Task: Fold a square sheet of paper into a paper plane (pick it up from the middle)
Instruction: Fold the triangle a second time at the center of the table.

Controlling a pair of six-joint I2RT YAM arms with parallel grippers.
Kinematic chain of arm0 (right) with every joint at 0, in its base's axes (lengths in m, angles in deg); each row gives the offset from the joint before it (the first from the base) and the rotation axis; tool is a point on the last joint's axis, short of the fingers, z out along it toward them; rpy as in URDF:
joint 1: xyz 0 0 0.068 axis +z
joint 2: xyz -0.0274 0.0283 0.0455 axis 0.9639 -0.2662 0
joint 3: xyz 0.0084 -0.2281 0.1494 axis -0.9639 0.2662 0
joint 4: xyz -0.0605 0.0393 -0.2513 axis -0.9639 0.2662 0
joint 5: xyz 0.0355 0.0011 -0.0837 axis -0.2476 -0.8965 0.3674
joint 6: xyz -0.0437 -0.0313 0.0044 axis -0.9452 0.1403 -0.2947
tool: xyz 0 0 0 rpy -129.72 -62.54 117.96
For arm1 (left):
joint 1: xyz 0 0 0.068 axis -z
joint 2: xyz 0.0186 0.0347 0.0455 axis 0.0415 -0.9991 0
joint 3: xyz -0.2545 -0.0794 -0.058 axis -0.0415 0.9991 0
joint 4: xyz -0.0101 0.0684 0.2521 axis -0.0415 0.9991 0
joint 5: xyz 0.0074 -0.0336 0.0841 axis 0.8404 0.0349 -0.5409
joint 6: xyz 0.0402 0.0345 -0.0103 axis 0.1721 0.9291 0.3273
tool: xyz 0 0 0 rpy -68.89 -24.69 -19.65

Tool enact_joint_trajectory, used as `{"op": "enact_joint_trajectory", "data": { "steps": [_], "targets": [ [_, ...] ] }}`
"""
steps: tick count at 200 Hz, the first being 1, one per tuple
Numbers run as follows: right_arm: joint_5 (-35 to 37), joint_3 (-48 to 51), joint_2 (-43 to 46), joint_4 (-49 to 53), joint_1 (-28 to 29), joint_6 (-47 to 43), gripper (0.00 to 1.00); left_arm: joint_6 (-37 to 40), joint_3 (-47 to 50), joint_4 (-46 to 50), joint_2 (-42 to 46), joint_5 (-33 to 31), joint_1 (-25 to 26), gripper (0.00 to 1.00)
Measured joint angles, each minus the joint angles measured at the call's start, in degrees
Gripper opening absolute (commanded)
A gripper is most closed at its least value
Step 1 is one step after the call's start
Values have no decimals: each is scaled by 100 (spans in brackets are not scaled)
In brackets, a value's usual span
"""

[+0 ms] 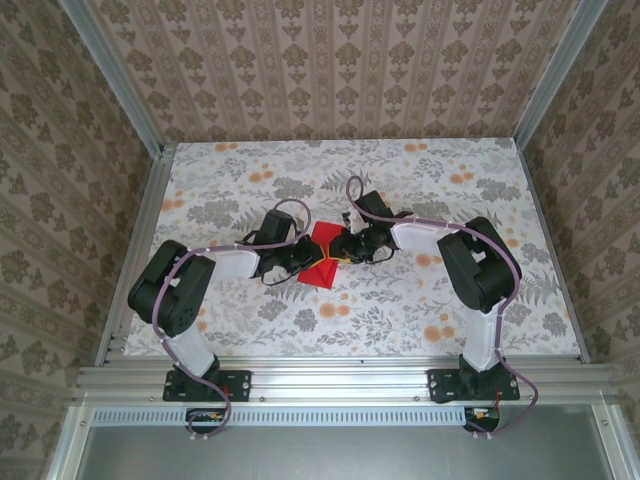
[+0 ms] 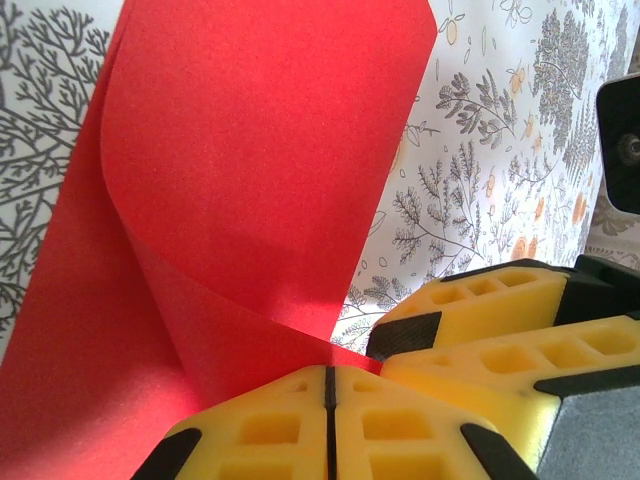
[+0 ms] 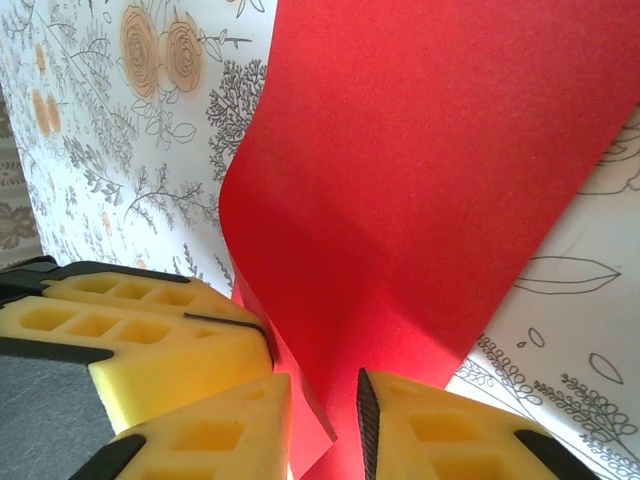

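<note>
The flower-patterned table (image 1: 420,300) carries the square sheet of paper (image 2: 250,180) at its middle, between the two arms. The sheet is plain bright red and unmarked. It is bent over on itself in a soft, rounded curl rather than a sharp crease, and one side is lifted off the table. The left gripper (image 2: 328,385) is clenched on the sheet's gathered edge. The right gripper (image 3: 325,410) is just beside it, its jaws parted, with a red edge lying loose between them.

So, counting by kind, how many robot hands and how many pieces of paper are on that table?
Robot hands: 2 (left hand, right hand)
Red square sheet of paper: 1
Total: 3
</note>
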State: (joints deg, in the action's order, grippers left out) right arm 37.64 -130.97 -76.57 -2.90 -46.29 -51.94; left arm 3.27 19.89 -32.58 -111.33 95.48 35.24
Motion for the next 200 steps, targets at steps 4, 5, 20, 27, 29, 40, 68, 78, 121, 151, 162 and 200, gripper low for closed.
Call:
{"op": "enact_joint_trajectory", "data": {
  "steps": [4,5,20,27,29,40,68,78,121,151,162,200],
  "targets": [
    [-20,0,0,0,4,-4,20,0,0,0,0,2,0,9],
    [-22,0,0,0,7,0,19,0,0,0,0,0,0,9],
    [-70,0,0,-2,11,-11,13,0,0,0,0,0,0,10],
    [-87,0,0,-2,11,-24,10,0,0,0,0,0,0,11],
    [-87,0,0,-2,11,-52,10,0,0,0,0,0,0,11],
    [-87,0,0,4,11,-63,6,2,0,0,0,0,0,15],
    [57,0,0,98,11,-151,2,87,0,127,15,-37,0,34],
    [131,-7,0,155,11,-203,2,109,0,249,66,-72,0,39],
    [369,-140,-46,369,11,-437,2,221,107,614,424,-291,0,43],
    [426,-245,-66,487,11,-595,2,223,227,769,442,-376,0,39],
    [468,-286,-76,525,11,-651,2,238,227,848,439,-407,0,36],
    [564,-393,-131,625,11,-822,2,365,225,1104,437,-490,0,29]
  ]
}}
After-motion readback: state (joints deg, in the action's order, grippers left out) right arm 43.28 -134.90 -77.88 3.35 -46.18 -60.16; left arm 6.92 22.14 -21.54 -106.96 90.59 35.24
